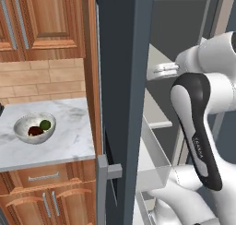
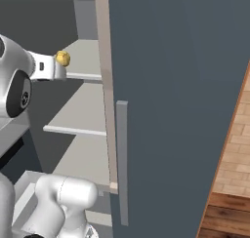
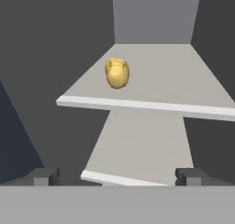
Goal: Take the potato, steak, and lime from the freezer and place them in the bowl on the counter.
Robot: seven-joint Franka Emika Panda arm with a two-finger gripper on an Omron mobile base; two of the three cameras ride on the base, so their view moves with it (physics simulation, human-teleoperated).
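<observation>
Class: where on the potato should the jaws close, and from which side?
Grip the potato across its narrower middle, coming straight in from the freezer's open front. It stands upright on the shelf, clear on both sides, and the open gripper already faces it.

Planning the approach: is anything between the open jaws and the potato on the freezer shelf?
Nothing: in the hand view the stretch from the gripper to the potato is bare shelf.

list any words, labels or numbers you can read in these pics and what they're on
One small line of light lettering runs along the dark panel of the robot arm in the left base view; it reads "FRANKA".
No text shows on the freezer, the potato, the bowl or the counter.
</observation>
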